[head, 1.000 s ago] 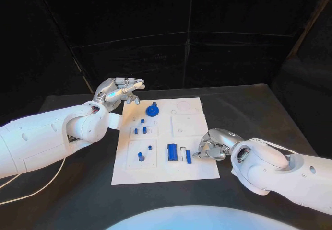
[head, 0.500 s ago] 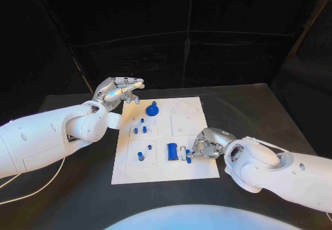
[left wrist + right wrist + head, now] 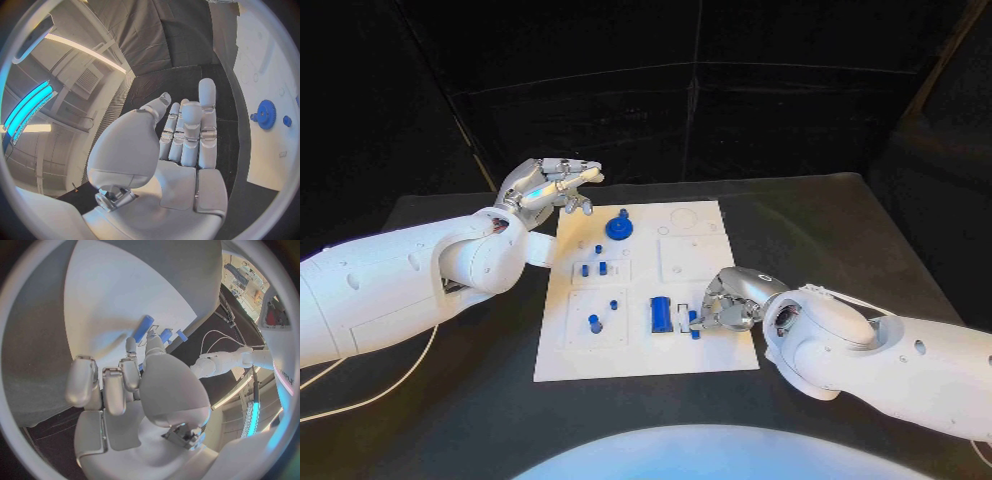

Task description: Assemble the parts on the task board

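Observation:
The white task board [image 3: 689, 350] lies in the middle of the black table. On it are a blue gear [image 3: 619, 229] near the far end, small blue pegs [image 3: 593, 269] in the middle, a blue block [image 3: 658, 316] and a slim blue bar [image 3: 692, 325] beside it. My right hand [image 3: 728, 303] is bent down over the board's right side with its fingertips at the slim bar; whether it grips the bar is hidden. In the right wrist view its fingers [image 3: 128, 370] curl onto the board [image 3: 106, 300] close to a blue block [image 3: 144, 329]. My left hand [image 3: 554, 186] hovers by the board's far left corner, fingers straight, holding nothing.
A recessed square panel [image 3: 687, 260] and a round outline [image 3: 687, 219] mark the board's right half. The left wrist view shows the gear [image 3: 267, 114] on the board [image 3: 269, 60] off to the side of my left hand [image 3: 187, 135]. Black table surrounds the board.
My right hand has slid left from the board's right edge onto the slim blue bar. The left hand has stayed in place.

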